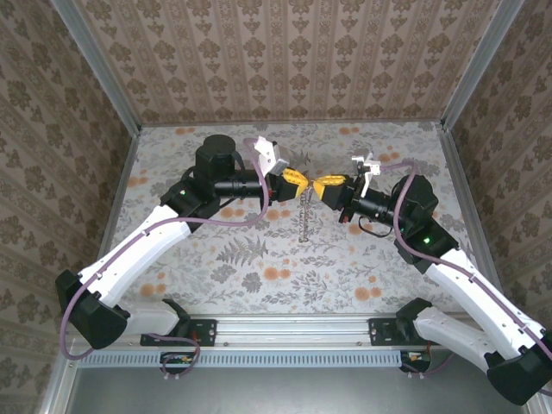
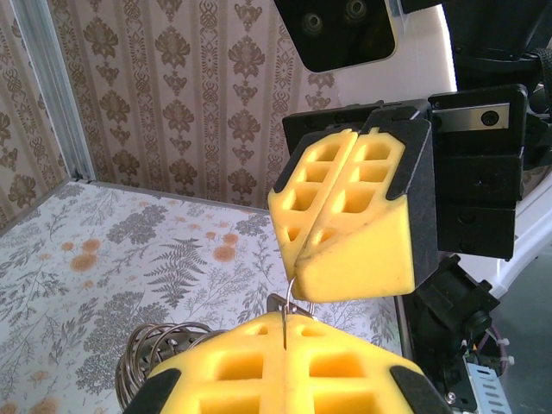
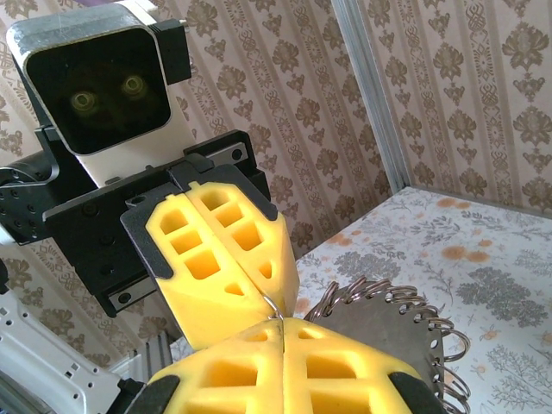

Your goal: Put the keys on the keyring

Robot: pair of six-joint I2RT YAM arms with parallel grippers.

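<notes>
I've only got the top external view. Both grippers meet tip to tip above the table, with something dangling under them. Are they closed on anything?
Observer: Yes. In the left wrist view the right gripper is shut, with a thin wire, apparently the keyring, pinched at its tip.
Operator: And the left one?
Observer: The right wrist view shows the left gripper shut on that same wire.
Operator: What's dangling?
Observer: The keys. Up close they're a stacked bunch of flat metal pieces edged with small wire loops, right beside the gripper tips.
</notes>
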